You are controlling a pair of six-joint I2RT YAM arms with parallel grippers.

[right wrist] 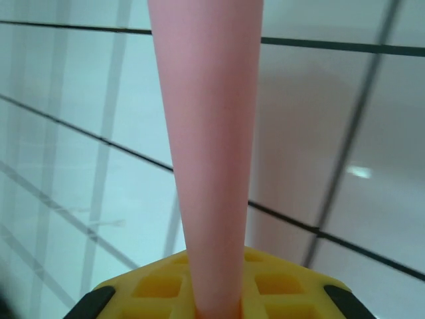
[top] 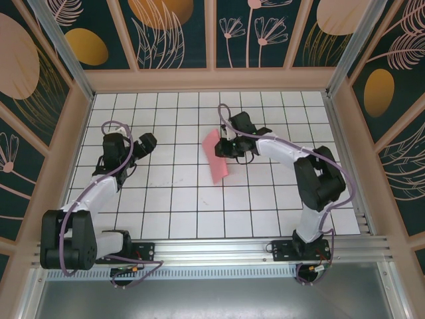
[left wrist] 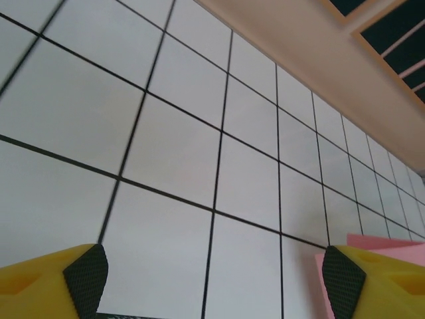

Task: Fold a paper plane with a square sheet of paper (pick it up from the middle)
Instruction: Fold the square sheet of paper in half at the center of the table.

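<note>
**Right gripper clamped on the one pink sheet, left gripper open**

The right gripper (top: pixel 227 147) is clenched on a folded salmon-pink paper sheet (top: pixel 216 156). In the right wrist view the two yellow fingers of this gripper (right wrist: pixel 216 292) sit pressed together. The paper sheet (right wrist: pixel 209 133) rises from between them as one narrow band that widens away from the gripper.

From above, the sheet is a long, slim shape near the middle of the white worktop with a black grid (top: pixel 172 206), a little to the far side. It runs from its far end by the gripper to a near end pointing at the arm bases. Whether that near end touches the tiles cannot be told.

The left gripper (top: pixel 147 143) hangs well apart to the left, over bare tiles, released and holding nothing. In the left wrist view this gripper (left wrist: pixel 212 282) has its two yellow fingers, each with a black pad, set wide. A corner of the pink sheet (left wrist: pixel 378 244) shows behind the right finger.

Count: one sheet, two grippers, two arms. Dark teal wall panels with leaf and flower designs (top: pixel 172 30) enclose the worktop.
</note>
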